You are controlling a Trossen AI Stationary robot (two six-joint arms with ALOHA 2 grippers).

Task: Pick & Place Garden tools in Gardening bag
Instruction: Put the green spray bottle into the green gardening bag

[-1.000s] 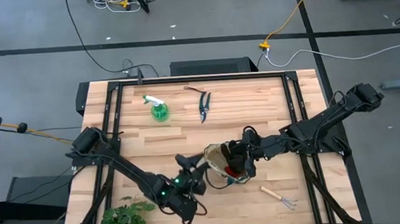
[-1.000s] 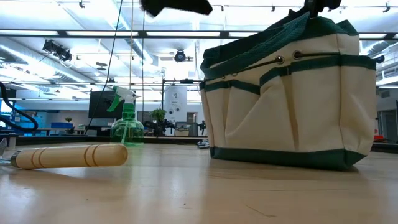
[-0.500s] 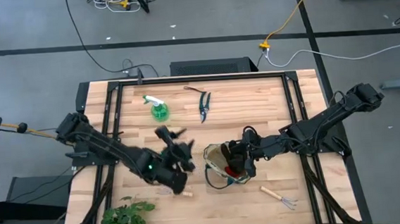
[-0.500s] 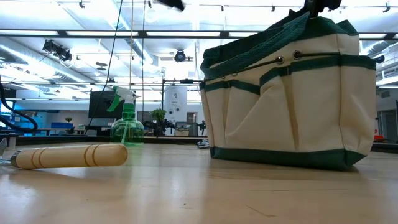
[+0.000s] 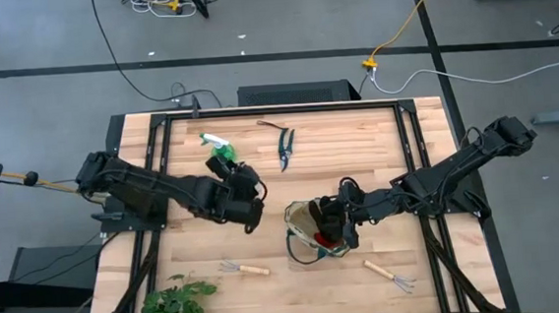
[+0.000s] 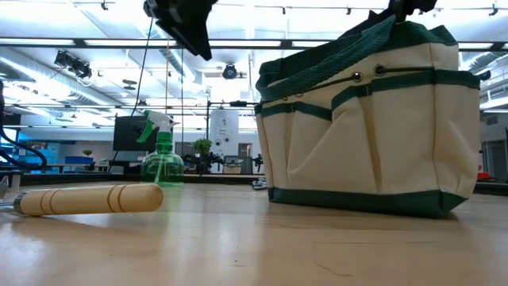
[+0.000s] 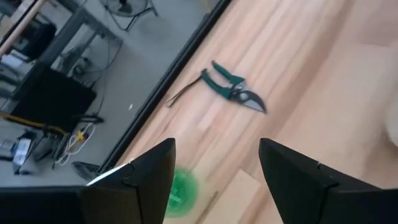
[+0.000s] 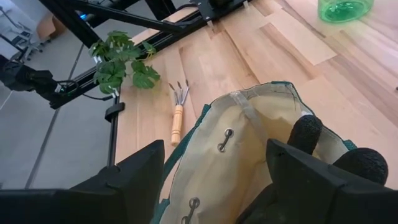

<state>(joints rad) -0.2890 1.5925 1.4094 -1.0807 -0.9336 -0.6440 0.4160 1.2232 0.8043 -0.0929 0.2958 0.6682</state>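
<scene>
The gardening bag (image 5: 312, 229) stands on its base right of the table's middle, cream with green trim (image 6: 369, 119); something red (image 5: 327, 240) shows inside it. My right gripper (image 5: 340, 221) is open over the bag's mouth (image 8: 214, 146). My left gripper (image 5: 242, 179) is open and empty above the table, close to the green spray bottle (image 5: 222, 156), which stands upright. In the left wrist view (image 7: 216, 143) the bottle (image 7: 180, 190) and the pruning shears (image 7: 233, 87) lie ahead. The shears (image 5: 286, 148) lie flat at the far side. Two wooden-handled rakes (image 5: 243, 269) (image 5: 391, 275) lie flat near the front. My right gripper stands astride the bag's rim (image 8: 186, 155), coming level from the table's right side: one finger (image 8: 124, 180) outside the bag, the other (image 8: 323, 180) over its inside. I cannot tell whether either finger touches the fabric.
A leafy plant bunch (image 5: 177, 307) lies at the near left corner and also shows in the right wrist view (image 8: 118, 59). In the low view a rake's handle (image 6: 87, 199) lies close in front. Black frame rails (image 5: 153, 175) run along the table's sides.
My left gripper has moved away from beside the rake at the near edge. It has gone toward the far edge, to a place close by the spray bottle. The rake stays flat on the table. My right arm and the bag have kept still.
</scene>
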